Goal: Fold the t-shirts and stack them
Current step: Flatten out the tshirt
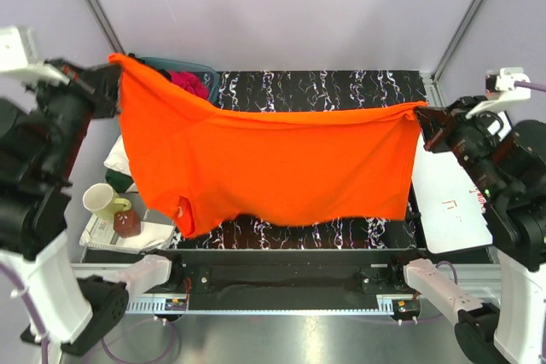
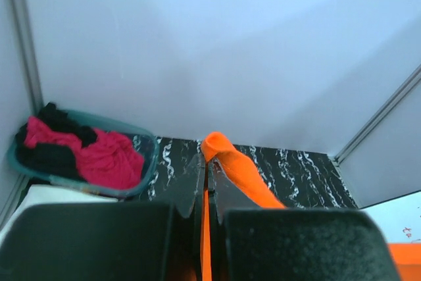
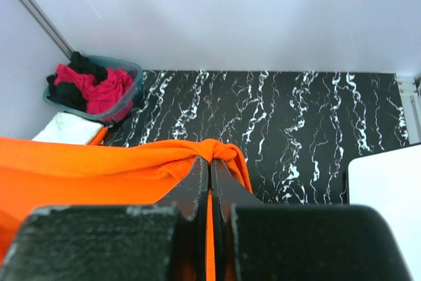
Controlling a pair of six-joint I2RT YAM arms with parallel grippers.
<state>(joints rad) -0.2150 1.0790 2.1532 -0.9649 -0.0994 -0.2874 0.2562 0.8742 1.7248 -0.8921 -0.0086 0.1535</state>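
An orange t-shirt [image 1: 273, 159] hangs stretched in the air between both grippers, above the black marbled table [image 1: 324, 91]. My left gripper [image 1: 115, 66] is shut on its left top corner; the left wrist view shows orange cloth [image 2: 233, 162] pinched between the jaws. My right gripper [image 1: 424, 112] is shut on the right top corner, with bunched cloth [image 3: 220, 151] at the fingertips. Magenta and black shirts [image 2: 99, 156] lie in the teal basket [image 1: 200, 70] at the back left. A white shirt [image 3: 69, 129] lies beside the basket.
A pale green mug [image 1: 102, 200], a small dark red block [image 1: 127, 224] and papers sit at the left edge. A white board with red writing [image 1: 448, 202] lies at the right. Metal frame posts stand at the back corners.
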